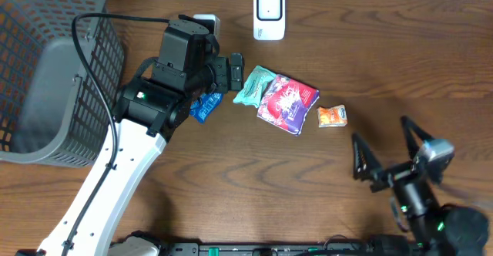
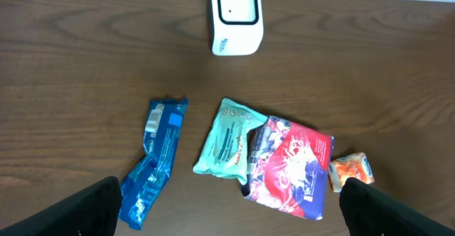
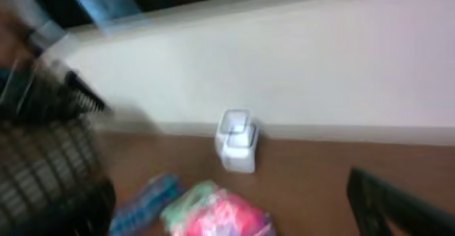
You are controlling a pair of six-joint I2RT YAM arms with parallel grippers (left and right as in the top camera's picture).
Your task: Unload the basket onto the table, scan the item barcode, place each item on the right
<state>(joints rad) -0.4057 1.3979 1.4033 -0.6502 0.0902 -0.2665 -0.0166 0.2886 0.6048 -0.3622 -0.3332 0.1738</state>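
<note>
**Approach step: nothing picked up, both grippers spread wide and empty.**
Past the grey basket (image 1: 46,25), your left gripper (image 2: 227,193) hovers over the goods and your right gripper (image 1: 381,130) waits well apart. On the table (image 1: 231,179) lie a red-purple pouch (image 2: 288,168) touching a teal pack (image 2: 227,140), a blue wrapper (image 2: 153,161) to their left, the white scanner (image 2: 237,15) beyond, and a small orange sachet (image 2: 350,170). Next, I judge: descend on one, grip it, and show its barcode to the scanner.
</note>
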